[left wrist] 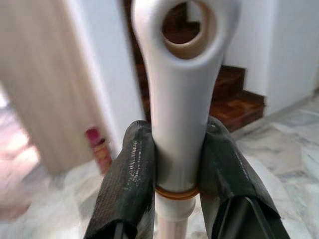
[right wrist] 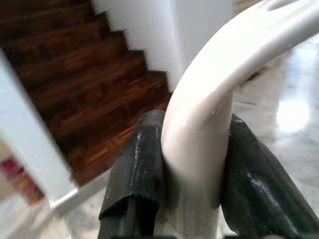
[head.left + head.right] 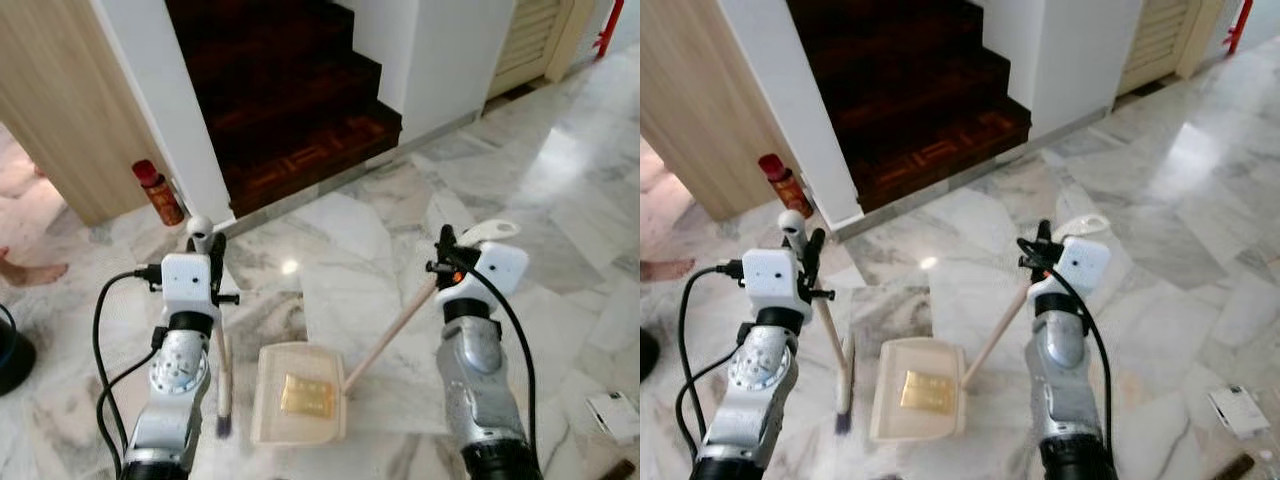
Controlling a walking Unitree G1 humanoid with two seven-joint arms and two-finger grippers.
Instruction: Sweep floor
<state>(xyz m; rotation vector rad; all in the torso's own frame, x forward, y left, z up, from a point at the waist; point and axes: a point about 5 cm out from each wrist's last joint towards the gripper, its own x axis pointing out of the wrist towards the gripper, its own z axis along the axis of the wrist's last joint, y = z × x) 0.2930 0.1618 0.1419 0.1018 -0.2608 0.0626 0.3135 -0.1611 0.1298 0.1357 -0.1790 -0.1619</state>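
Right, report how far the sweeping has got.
Done: a yellowish piece lies in the dustpan. In hand: left gripper clamps the broom handle, right gripper the dustpan's handle. Left: a paper scrap on the marble floor.

Our left gripper [image 3: 808,250] grips the white top of a pale wooden-handled broom [image 3: 836,368], whose handle runs down from the fingers to a dark brush head resting on the grey-veined marble floor [image 3: 1170,215]. Our right gripper [image 3: 1038,247] clasps the white curved grip of a cream plastic dustpan [image 3: 918,403], its wooden shaft slanting down from the fingers to the pan lying flat between our two arms. A golden-yellow rectangular piece [image 3: 922,391] lies inside the pan. Beyond the left gripper a red cylindrical can [image 3: 779,184] stands against the white wall, beside dark wooden stairs [image 3: 910,90].
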